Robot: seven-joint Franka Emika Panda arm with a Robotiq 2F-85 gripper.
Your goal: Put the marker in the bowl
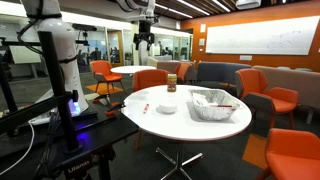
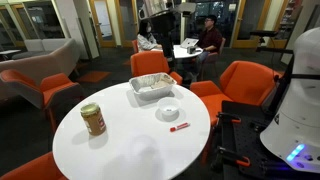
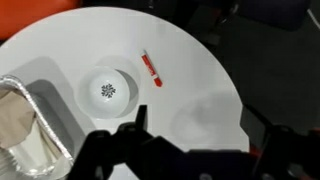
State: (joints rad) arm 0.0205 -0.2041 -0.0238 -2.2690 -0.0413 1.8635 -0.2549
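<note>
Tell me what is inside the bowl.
The wrist view looks straight into the bowl and shows only a small dark speckled patch at its centre, too blurred to identify. The marker lies outside, on the table beside it. Nothing covers the bowl's inside.

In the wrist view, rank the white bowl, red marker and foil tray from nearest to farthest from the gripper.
1. Round white bowl, just above the gripper.
2. Slim red marker, up-right of the bowl.
3. Crinkled foil tray, at the left edge.
</note>
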